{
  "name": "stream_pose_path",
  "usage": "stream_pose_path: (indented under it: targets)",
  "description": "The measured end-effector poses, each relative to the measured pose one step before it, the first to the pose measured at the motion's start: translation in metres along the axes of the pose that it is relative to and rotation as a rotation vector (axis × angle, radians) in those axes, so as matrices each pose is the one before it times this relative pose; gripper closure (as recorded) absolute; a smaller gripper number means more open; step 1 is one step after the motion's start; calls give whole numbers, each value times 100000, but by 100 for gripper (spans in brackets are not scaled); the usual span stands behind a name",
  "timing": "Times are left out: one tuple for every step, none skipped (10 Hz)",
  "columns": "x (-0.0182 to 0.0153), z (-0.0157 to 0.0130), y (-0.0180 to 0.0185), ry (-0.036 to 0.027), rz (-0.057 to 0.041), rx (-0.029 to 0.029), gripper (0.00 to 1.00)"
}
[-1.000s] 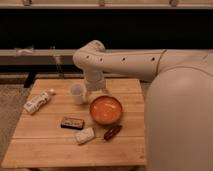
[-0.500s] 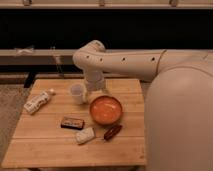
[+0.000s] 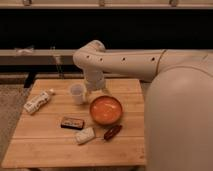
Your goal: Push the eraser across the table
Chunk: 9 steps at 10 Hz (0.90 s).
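The light wooden table (image 3: 45,145) stands before a dark wall. The white arm (image 3: 125,62) bends down to the gripper (image 3: 95,89), near the table's 12 o'clock edge, behind the orange bowl (image 3: 106,110) and beside the cup (image 3: 77,93). The gripper is open. The eraser (image 3: 72,122) lies mid-table at its 7 o'clock, long axis running 9-to-3.

No legible text on any object; hand (image 3: 96,90) beside the cup (image 3: 77,93).
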Motion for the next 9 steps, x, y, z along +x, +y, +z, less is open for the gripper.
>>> stream_pose_path:
  targets:
    - [-243,172,368,-84,-849,-1653,20]
    - [-339,292,1531,-81,-2056,-2859,20]
    - [44,456,2205,338,-2970,-2713,20]
    - [447,457,1392,567,-2098,-1419,20]
    - [860,834,1781,1121,-2379,-1605,21]
    - [985,1011,1700,1386,-2457,-938,29]
    - [848,1127,1464,1487,-2351,-307,38]
    - [500,1164,1040,1358,-1925,213,47]
    - [567,1853,700,1643,-2026,588,59]
